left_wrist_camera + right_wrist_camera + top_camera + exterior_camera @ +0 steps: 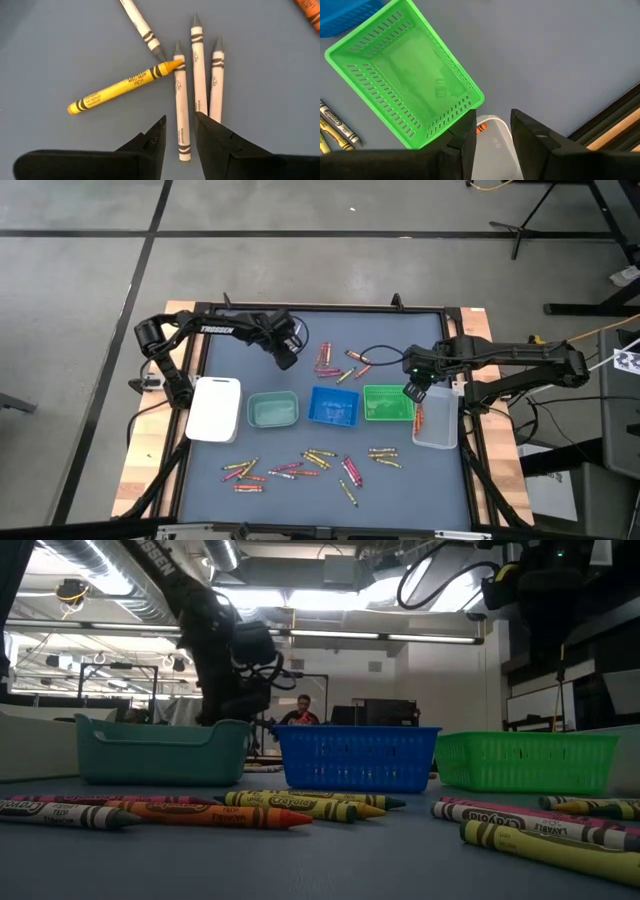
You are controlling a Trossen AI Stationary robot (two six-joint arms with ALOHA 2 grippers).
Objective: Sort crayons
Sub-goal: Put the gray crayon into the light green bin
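Left gripper (179, 134) is spread a bit, straddling a grey paper-wrapped crayon (181, 107) among the loose crayons (340, 363) behind the trays. Right gripper (492, 124) hangs parted over the clear tray (436, 421), next to the slotted green plastic basket (405, 70).

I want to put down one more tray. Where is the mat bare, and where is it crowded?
Bare: the far left corner behind the white tray, and the near right corner beyond the clear tray. Crowded: crayons scattered in front of the tray row, and more behind the blue tray.
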